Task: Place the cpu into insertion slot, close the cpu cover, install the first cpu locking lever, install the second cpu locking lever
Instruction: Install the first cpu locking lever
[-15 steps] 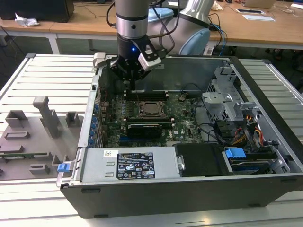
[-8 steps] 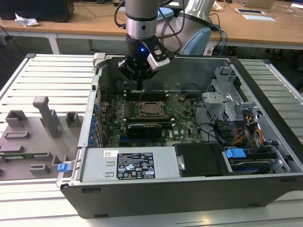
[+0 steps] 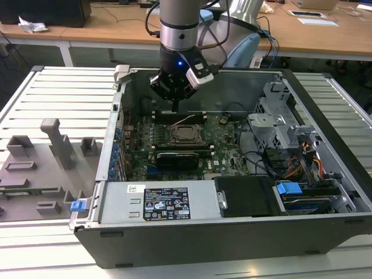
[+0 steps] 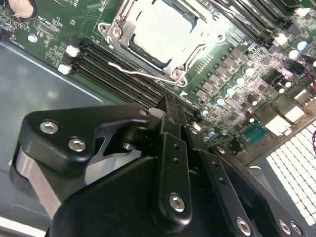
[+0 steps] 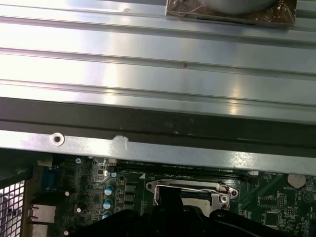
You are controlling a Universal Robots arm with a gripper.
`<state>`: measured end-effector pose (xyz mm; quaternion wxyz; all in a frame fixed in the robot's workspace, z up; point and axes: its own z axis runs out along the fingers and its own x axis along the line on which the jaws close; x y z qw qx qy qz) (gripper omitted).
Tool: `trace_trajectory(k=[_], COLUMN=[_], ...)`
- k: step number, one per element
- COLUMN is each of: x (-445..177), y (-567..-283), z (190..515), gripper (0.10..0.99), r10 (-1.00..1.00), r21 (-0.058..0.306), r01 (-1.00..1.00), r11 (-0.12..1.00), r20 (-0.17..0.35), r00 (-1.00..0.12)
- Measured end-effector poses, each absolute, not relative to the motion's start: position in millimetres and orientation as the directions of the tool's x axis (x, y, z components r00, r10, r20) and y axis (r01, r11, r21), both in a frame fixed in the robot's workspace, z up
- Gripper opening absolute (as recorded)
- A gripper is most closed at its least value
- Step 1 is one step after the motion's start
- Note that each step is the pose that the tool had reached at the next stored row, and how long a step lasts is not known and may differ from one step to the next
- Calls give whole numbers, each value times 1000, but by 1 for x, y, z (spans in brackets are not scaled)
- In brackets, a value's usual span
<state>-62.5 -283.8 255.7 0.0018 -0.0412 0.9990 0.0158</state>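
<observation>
Sitting in the insertion slot (image 4: 163, 37), the cpu (image 4: 160, 29) lies framed.

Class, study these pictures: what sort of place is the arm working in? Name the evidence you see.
Probably a robotics lab or test workshop. An opened computer case lies on a slatted metal table, the gripper hangs over its green motherboard, and wooden desks with cables and papers stand behind.

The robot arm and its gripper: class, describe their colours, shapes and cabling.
The arm is a silver-grey cylinder ending in a black wrist with a small blue light. Dark cables loop beside it. The gripper is black, with screw-fastened linkage plates.
</observation>
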Motion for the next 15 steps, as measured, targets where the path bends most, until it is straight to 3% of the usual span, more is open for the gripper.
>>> trace_trajectory(k=[15], x=[-48], y=[-284], z=[238], gripper=[106], r10=[-54], r21=[35], r01=[-54], r11=[998], r20=[-5], r00=[-999])
